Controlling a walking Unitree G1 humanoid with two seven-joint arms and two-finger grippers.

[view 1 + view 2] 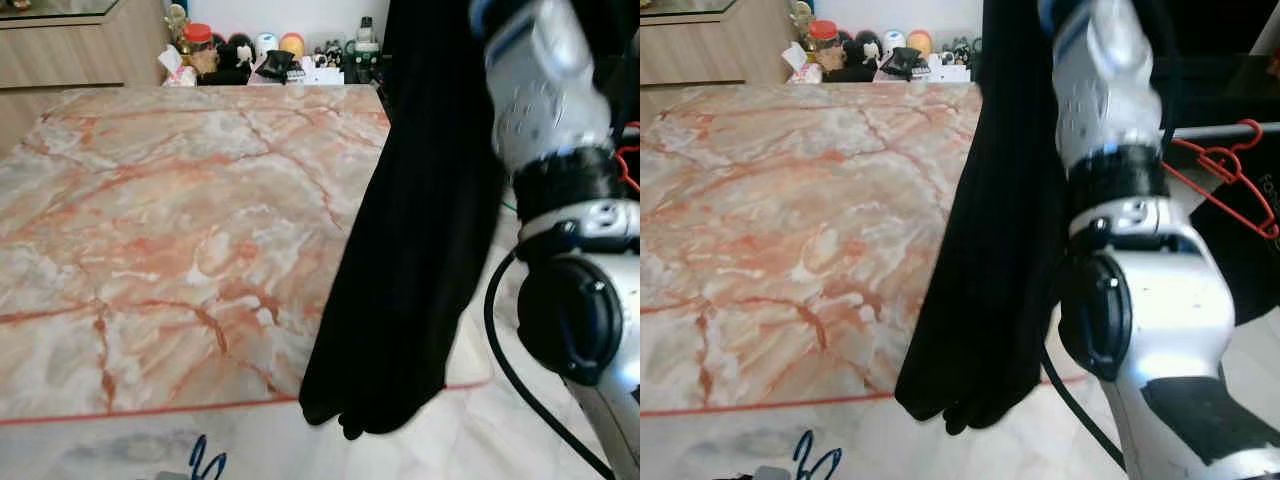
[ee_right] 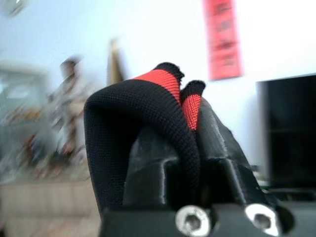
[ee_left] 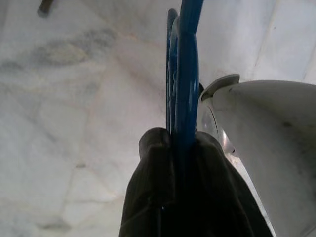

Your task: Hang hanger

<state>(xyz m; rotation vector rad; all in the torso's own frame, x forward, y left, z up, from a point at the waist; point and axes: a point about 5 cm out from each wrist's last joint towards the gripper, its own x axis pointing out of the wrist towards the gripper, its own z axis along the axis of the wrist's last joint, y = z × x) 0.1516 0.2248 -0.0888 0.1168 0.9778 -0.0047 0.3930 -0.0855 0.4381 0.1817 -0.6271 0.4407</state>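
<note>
Left wrist view is giving us the clearest clue: the left gripper (image 3: 185,148) is pinching narrow on a blue hanger (image 3: 183,74), its dark fingers (image 3: 153,187) pressed either side of the blue wire, with pale marble floor (image 3: 74,123) lying below. In the left eye view, that same hanger is peeking up low at the near edge of the frame, just in front of the pink marbled surface (image 1: 170,230).

Over on the other side, the right gripper (image 2: 185,106) is clamping a fold of black garment (image 1: 420,250) with a red band, raised high, and the cloth is draping down beside the surface's corner. In the right eye view a red hanger (image 1: 1230,170) is sitting on a pale rail (image 1: 1200,130) behind the right arm.

So the judgement: both items are being held, but the hanging is looking undone; the blue hanger is sitting well away from that rail and, as far as can be seen, not inside the garment.

Plenty is hidden. The big silver arm is blocking much of the rail, the garment's top is running out of frame, and most of the blue hanger is cut off. Small clutter (image 1: 260,55) at the far edge is too tiny to name.
</note>
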